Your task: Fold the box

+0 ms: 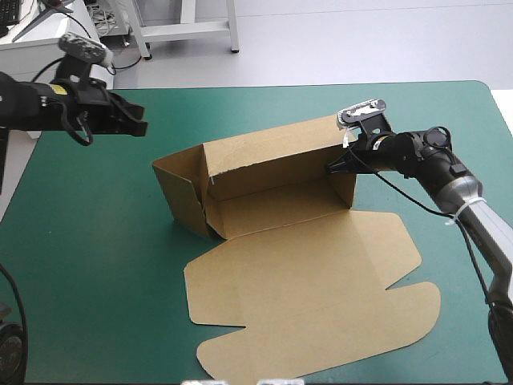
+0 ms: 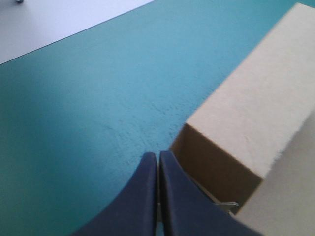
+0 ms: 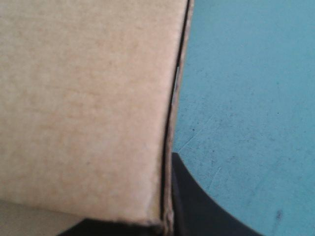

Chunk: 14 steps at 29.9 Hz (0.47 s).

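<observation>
Two hands in view, and you have one on the work. Your right hand is clamped on the brown box at the top of its right end wall, with the board pinched between the black fingers. Your left hand is closed, its tips pressed together into a point and holding nothing. It hangs above the teal-green bench off the box's far left corner, apart from the board. The box sits mid-bench with its back wall and both end walls raised. Its lid lies flat on the bench, spread toward the near edge.
</observation>
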Each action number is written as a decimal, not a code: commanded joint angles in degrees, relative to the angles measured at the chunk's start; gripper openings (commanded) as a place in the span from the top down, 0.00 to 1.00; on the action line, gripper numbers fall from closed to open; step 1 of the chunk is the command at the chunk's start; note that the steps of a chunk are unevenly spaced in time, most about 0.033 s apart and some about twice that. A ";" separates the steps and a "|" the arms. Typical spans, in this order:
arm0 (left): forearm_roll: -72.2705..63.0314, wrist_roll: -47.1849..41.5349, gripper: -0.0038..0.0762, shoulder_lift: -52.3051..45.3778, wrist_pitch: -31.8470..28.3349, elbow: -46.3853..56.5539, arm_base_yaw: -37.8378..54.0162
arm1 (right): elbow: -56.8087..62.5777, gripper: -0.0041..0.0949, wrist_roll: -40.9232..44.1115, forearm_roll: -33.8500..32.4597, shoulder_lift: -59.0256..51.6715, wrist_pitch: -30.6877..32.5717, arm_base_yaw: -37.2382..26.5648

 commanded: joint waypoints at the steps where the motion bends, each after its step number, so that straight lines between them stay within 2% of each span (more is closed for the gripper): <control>1: -1.87 -1.20 0.96 -4.07 2.08 -0.22 4.04 | -2.34 0.98 0.27 1.14 -5.44 -2.85 -0.13; 6: 6.17 -3.49 0.96 -8.21 -4.28 5.17 5.48 | -3.20 0.98 0.27 1.61 -8.95 -1.83 -0.37; 11: 12.32 -5.70 0.96 -12.69 -7.77 12.26 5.48 | -3.20 0.98 0.27 3.16 -11.50 -1.07 -0.37; 14: 15.58 -7.09 0.96 -15.93 -11.32 17.96 5.48 | -3.20 0.98 0.27 5.30 -12.18 2.41 -0.37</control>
